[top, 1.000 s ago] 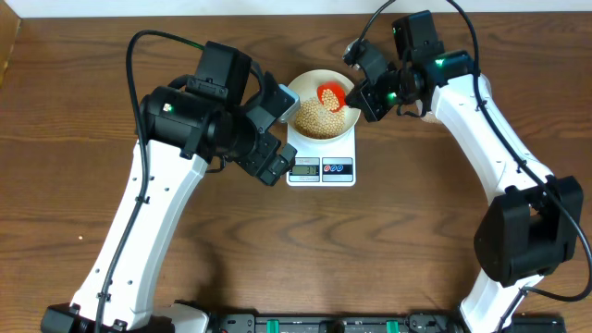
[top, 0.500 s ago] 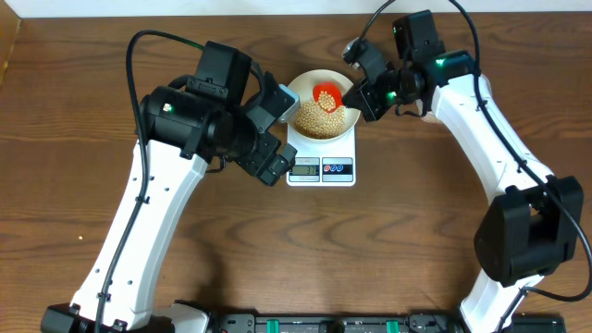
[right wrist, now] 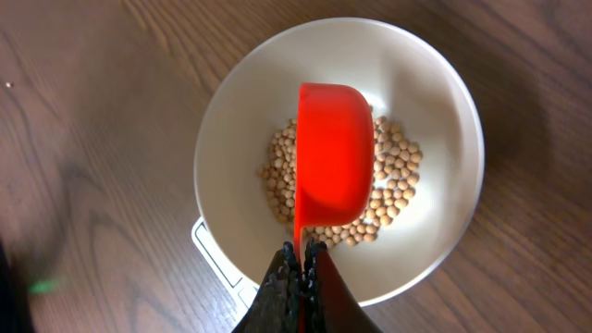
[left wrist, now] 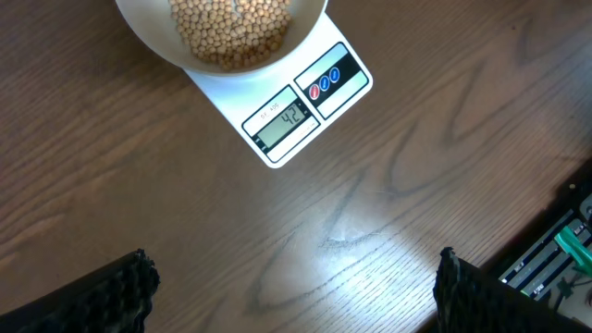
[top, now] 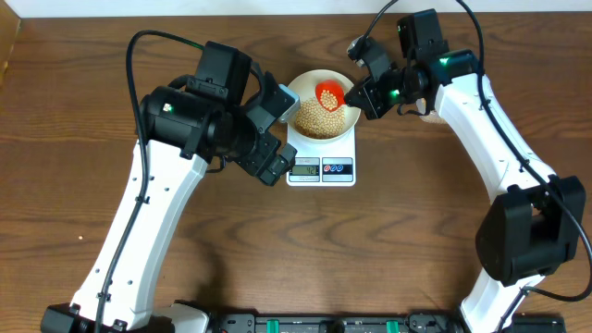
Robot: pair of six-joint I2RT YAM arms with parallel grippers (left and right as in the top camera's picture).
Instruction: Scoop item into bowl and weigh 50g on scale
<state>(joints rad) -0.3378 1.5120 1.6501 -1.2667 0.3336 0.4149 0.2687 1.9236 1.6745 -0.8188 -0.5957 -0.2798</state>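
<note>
Your right gripper (right wrist: 301, 264) is clamping the red scoop (right wrist: 335, 153) over the bowl (right wrist: 231, 120) of soybeans (right wrist: 393, 176) on the scale (left wrist: 342, 88); your left gripper (left wrist: 296, 296) is gaping wide.

red scoop (top: 327, 92): stayed over the right part of the bowl
right gripper (right wrist: 302, 261): clamped on the scoop's handle, barely moved

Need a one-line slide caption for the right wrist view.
Right gripper shut on the handle of a red scoop, held above beans in the white bowl on the scale.
</note>
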